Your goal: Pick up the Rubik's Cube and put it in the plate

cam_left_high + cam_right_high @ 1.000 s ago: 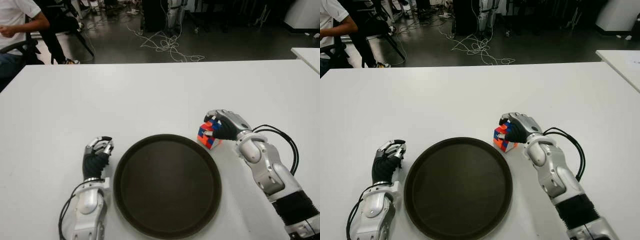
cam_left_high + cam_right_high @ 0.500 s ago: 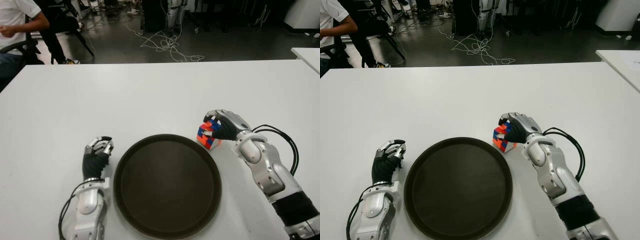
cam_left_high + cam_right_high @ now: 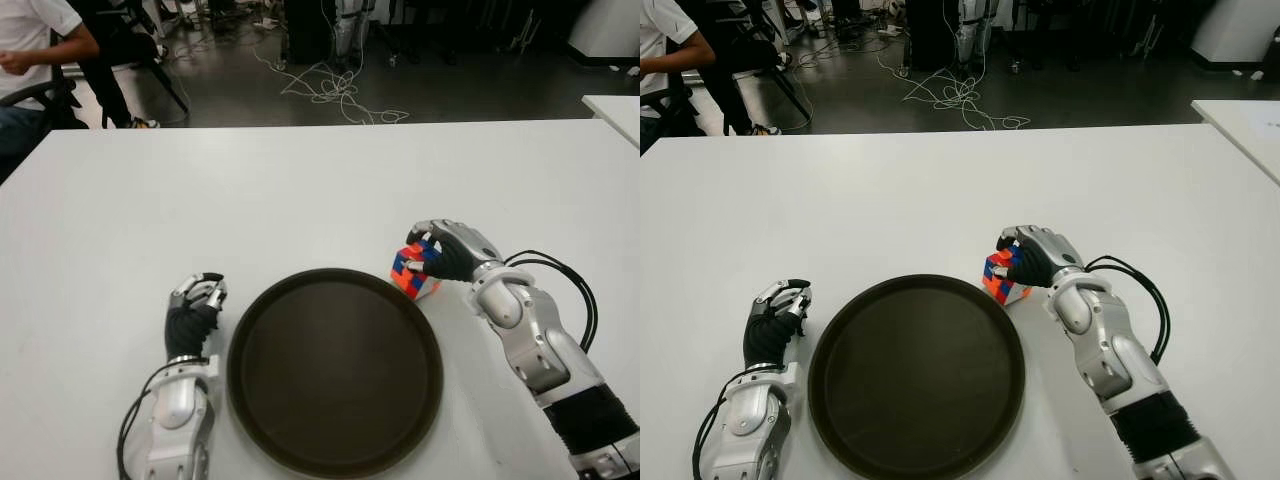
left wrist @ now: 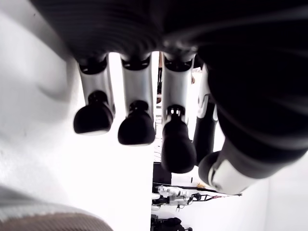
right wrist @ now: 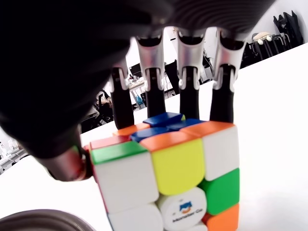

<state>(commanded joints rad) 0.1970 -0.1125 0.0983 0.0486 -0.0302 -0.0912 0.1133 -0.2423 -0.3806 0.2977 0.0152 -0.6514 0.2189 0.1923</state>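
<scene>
The Rubik's Cube (image 3: 412, 273) sits in my right hand (image 3: 436, 255), whose fingers wrap over its top while the thumb presses its side; the right wrist view shows the cube (image 5: 168, 175) held tilted, close to the table. It hangs just past the far right rim of the dark round plate (image 3: 335, 368), which lies near the table's front edge. My left hand (image 3: 194, 305) shows to the left of the plate with curled fingers and holds nothing.
The white table (image 3: 250, 190) stretches far behind the plate. A seated person (image 3: 30, 50) is at the back left, beyond the table. Loose cables (image 3: 335, 95) lie on the floor behind. Another white table's corner (image 3: 615, 110) shows at the right.
My right hand has kept the cube almost still, near the plate's rim. The left hand has not moved.
</scene>
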